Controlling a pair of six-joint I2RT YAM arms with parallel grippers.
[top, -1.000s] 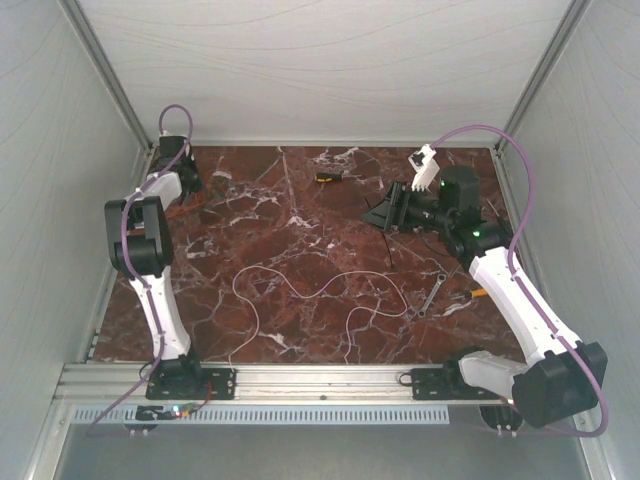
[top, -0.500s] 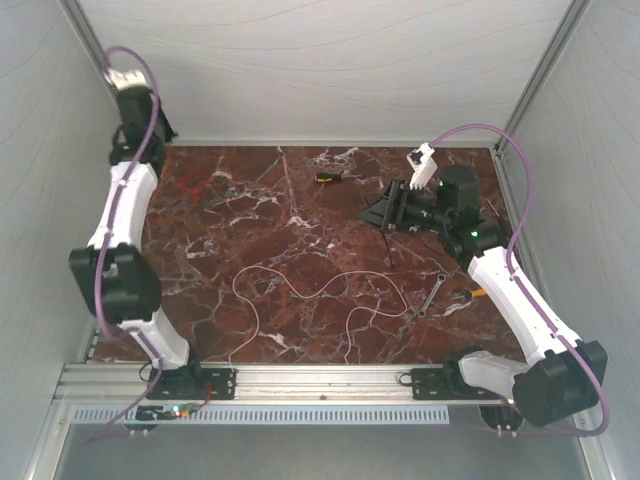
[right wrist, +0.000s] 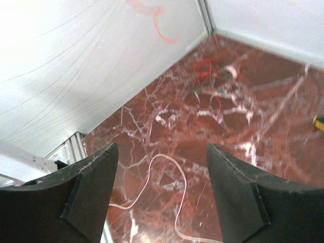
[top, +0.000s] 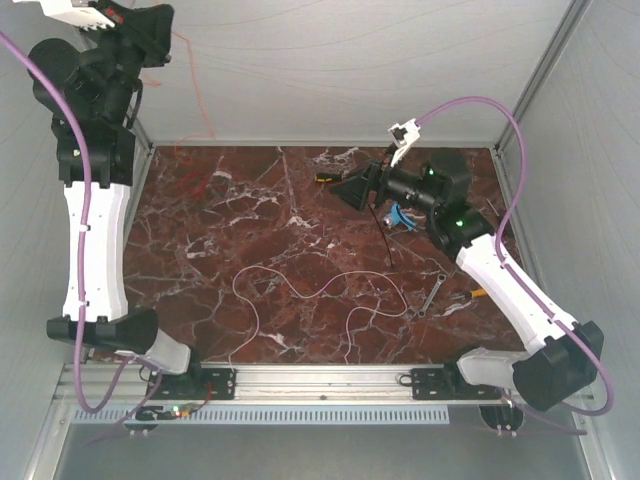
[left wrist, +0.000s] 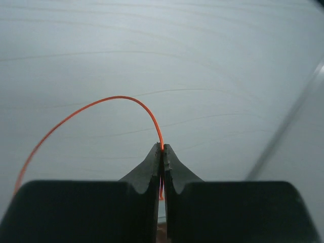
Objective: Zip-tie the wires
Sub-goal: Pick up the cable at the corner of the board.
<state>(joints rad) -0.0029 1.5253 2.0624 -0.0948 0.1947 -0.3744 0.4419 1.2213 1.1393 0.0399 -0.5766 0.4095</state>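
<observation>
My left gripper (top: 158,25) is raised high at the far left, against the back wall, shut on an orange wire (top: 196,95). In the left wrist view the wire (left wrist: 101,101) arcs out of the shut tips (left wrist: 162,148). It hangs in the air, clear of a tangle of red wires (top: 195,181) in the table's far-left corner. A white wire (top: 300,288) loops over the table's middle, also seen in the right wrist view (right wrist: 172,167). The black zip tie (top: 384,240) lies on the marble just below my right gripper (top: 346,190). That gripper (right wrist: 162,148) is open and empty.
A small black-and-yellow tool (top: 327,178) lies near the back edge. A metal wrench (top: 432,295) and an orange piece (top: 478,293) lie at the right by the right arm. Something blue (top: 400,216) shows under the right wrist. White walls enclose the table.
The left arm has swung up from the far-left corner to high against the back wall, drawing the orange wire up. The right gripper has shifted left and opened wider.
</observation>
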